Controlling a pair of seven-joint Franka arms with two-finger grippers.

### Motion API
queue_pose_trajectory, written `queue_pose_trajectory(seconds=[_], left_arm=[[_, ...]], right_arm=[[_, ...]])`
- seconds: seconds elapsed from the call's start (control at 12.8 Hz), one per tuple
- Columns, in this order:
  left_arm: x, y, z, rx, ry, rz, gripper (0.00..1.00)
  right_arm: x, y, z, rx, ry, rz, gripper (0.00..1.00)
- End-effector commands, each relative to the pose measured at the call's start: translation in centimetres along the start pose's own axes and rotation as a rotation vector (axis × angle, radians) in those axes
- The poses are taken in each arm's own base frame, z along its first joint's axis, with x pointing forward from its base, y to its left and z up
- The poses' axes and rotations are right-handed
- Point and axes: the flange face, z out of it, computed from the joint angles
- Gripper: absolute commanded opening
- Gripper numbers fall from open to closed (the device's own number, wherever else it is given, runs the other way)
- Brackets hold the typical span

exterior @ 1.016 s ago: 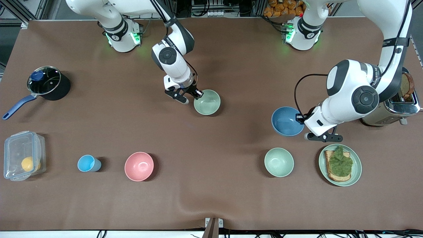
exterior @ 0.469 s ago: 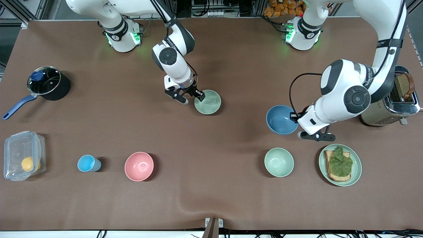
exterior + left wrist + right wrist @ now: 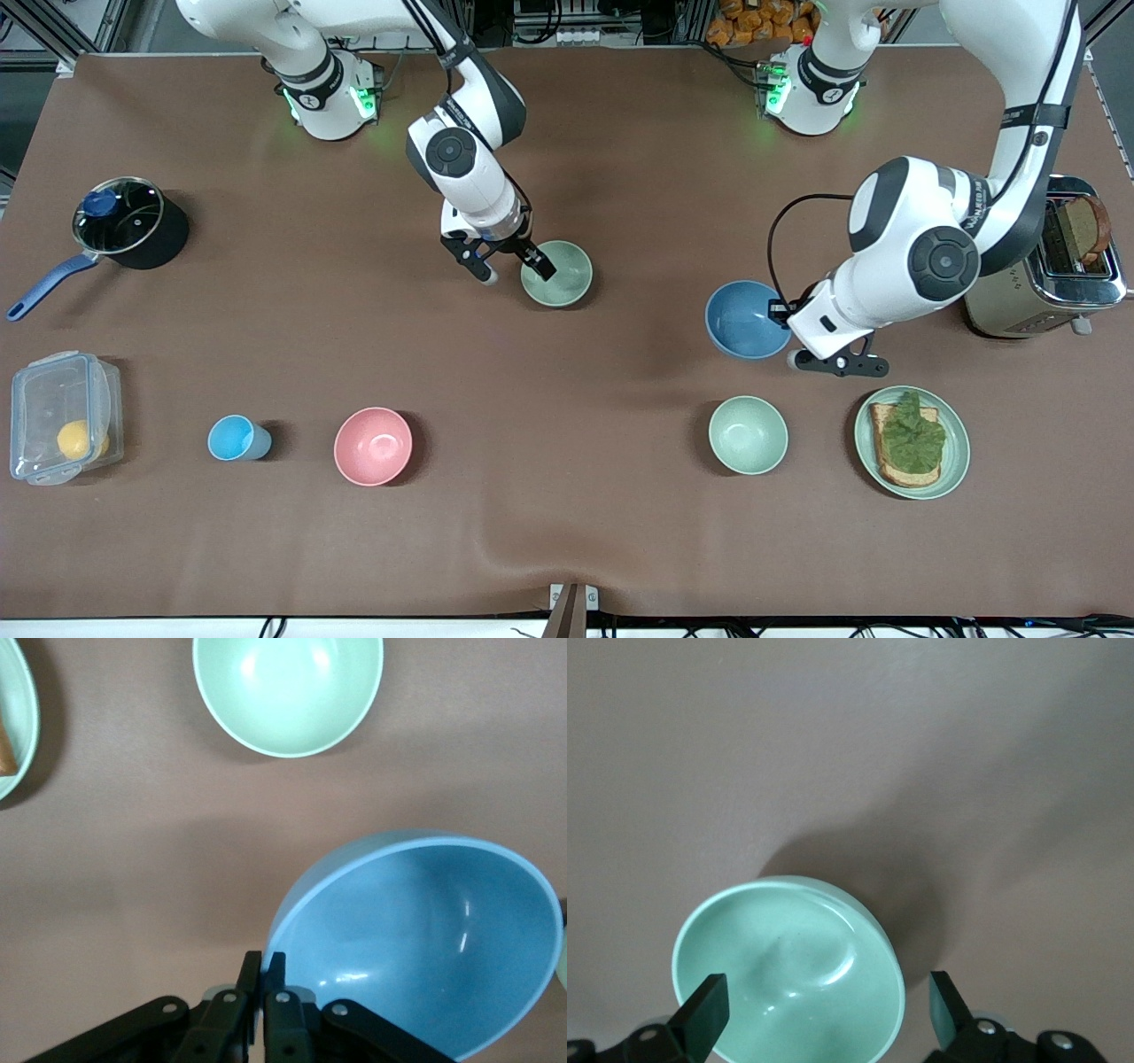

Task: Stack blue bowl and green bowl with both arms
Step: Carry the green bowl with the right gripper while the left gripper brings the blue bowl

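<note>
The green bowl (image 3: 560,275) sits upright on the table mid-way along it, pale sage inside (image 3: 788,974). My right gripper (image 3: 516,268) stands open at its rim. One finger (image 3: 704,1014) hangs over the inside and the other finger (image 3: 943,1005) outside, neither touching it. The blue bowl (image 3: 744,319) is toward the left arm's end. My left gripper (image 3: 787,330) is shut on its rim, which is pinched between the fingertips (image 3: 263,967). The blue bowl (image 3: 416,948) looks tilted and raised well above the brown cloth.
A mintier green bowl (image 3: 748,434) and a green plate (image 3: 952,461) with toast lie nearer the front camera than the blue bowl. A toaster (image 3: 1045,283) stands at the left arm's end. A pink bowl (image 3: 373,446), light-blue cup (image 3: 235,438), plastic box (image 3: 62,416) and pot (image 3: 128,221) lie toward the right arm's end.
The right gripper has opened and let go of the green bowl's rim. The left arm has carried the blue bowl a short way toward the right arm's end.
</note>
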Motion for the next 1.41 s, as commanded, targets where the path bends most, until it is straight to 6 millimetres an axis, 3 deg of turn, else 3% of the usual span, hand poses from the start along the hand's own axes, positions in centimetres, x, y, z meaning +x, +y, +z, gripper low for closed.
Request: queue_pose_trajectory(seconds=[0.0,0.31,0.47,0.62,0.78,1.02,1.33], left_arm=[[-0.2,2.1,-0.3,-0.022,0.003,-0.003,0.0],[-1.0,4.9,-0.4,-0.079,-0.011,0.008,0.0],[-1.3,5.5,-0.7,-0.085,-0.008,0.014,0.0],[-2.4,8.8,-0.6,-0.092,-0.007,0.004,0.0],[-3.8,13.1,0.1,-0.104,0.016,-0.033,0.0],[-5.5,18.7,3.5,-0.11,0.013,-0.064,0.0],[-6.7,23.1,7.4,-0.123,0.015,-0.077,0.0]], right_arm=[[3.3,-0.2,-1.5,-0.067,-0.029,0.12,1.0],[8.9,0.8,0.7,-0.104,-0.09,0.344,1.0],[10.4,1.4,2.6,-0.12,-0.132,0.431,1.0],[10.7,2.0,4.9,-0.139,-0.157,0.463,1.0],[11.0,1.8,5.5,-0.113,-0.199,0.537,1.0],[10.7,1.4,6.0,-0.084,-0.27,0.586,1.0],[10.3,1.3,6.6,-0.033,-0.304,0.584,1.0]])
